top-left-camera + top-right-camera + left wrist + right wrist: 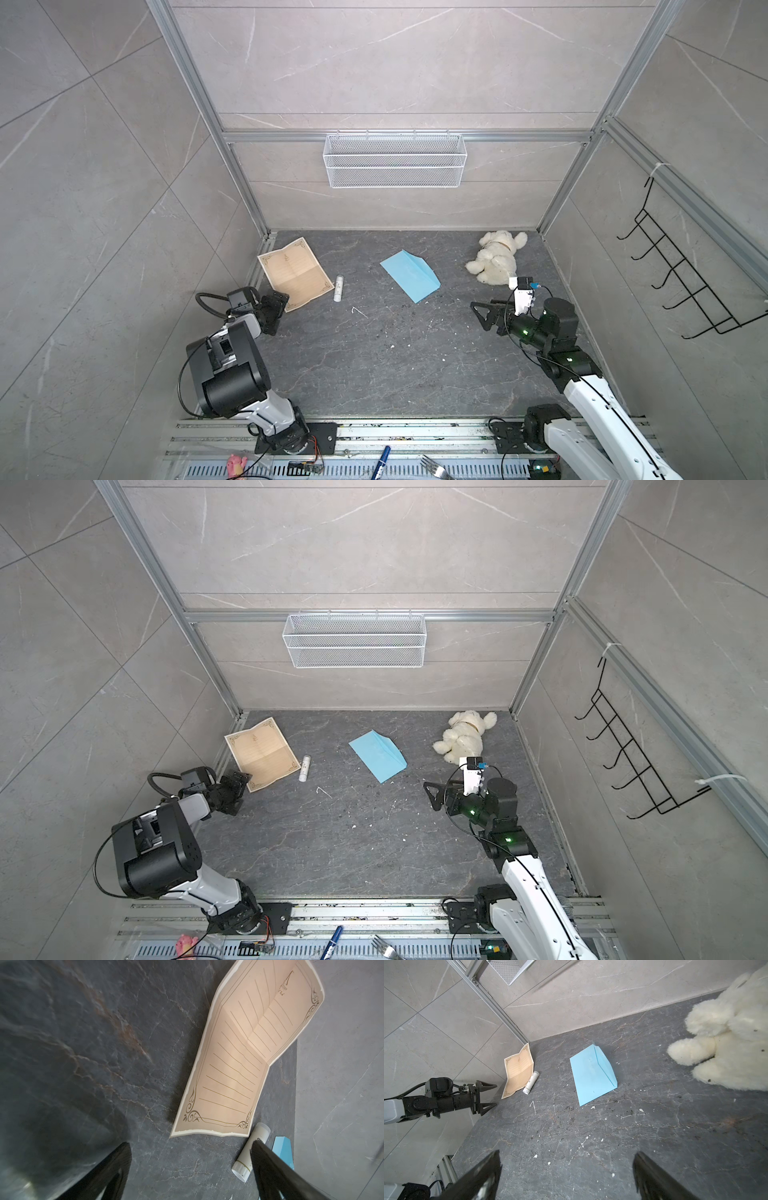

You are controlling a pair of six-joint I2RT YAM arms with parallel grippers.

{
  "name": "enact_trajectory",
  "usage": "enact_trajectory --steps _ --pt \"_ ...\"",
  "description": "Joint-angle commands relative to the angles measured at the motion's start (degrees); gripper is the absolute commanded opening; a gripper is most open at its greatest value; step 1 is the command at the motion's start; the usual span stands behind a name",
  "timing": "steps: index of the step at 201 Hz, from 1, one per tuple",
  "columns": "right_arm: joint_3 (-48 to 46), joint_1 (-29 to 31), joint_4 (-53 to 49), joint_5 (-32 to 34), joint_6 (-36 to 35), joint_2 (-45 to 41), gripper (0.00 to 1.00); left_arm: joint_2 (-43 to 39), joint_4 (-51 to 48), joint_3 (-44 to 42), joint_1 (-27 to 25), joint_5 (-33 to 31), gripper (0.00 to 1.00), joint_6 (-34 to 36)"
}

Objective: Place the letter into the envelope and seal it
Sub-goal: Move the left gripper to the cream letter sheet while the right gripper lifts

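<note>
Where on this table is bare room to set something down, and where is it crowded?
Widest: near half of the dark stone table, between left gripper and right gripper, in front of the light blue envelope. Narrower: between envelope and white plush bear. Crowded: far-left corner, tan decorated letter beside white cylindrical tube.

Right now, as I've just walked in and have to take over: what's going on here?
Nothing is held yet. The left claw, open, hovers just short of the letter, which lies unfolded at the far left of the table with a white tube beside it. The envelope lies apart in the middle, the letter not in it. The right claw, also open, hangs off to the right, near a plush toy.
</note>
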Motion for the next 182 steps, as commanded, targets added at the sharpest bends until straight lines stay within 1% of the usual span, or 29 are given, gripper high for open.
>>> enact_trajectory --steps 1,58,107,127,154,171,182 --pt "-0.78 -0.16 1.27 -1.21 -1.10 -0.14 0.99 2.02 3.88 2.94 0.34 4.81 0.85 1.17" --pt "-1.13 -0.13 0.92 -1.29 -1.59 -0.51 0.99 5.89 4.87 5.07 0.33 7.44 0.72 0.77" --pt "-1.11 -0.12 0.63 -1.29 -1.70 -0.53 0.99 7.62 5.64 5.29 0.30 7.92 0.70 0.09" --pt "-1.13 -0.14 0.31 -1.30 -1.86 -0.59 0.99 8.40 6.48 5.29 0.30 8.25 0.68 -0.43" --pt "-1.20 -0.13 0.05 -1.12 -2.01 -0.68 0.99 9.98 8.38 5.36 0.33 9.59 0.58 -1.45" --pt "-1.20 -0.18 0.01 -1.12 -2.03 -0.60 0.99 10.79 9.48 5.38 0.32 10.27 0.46 -1.96" --pt "-1.20 -0.13 0.02 -1.08 -2.03 -0.53 0.99 11.02 9.94 5.38 0.32 10.55 0.40 -2.22"
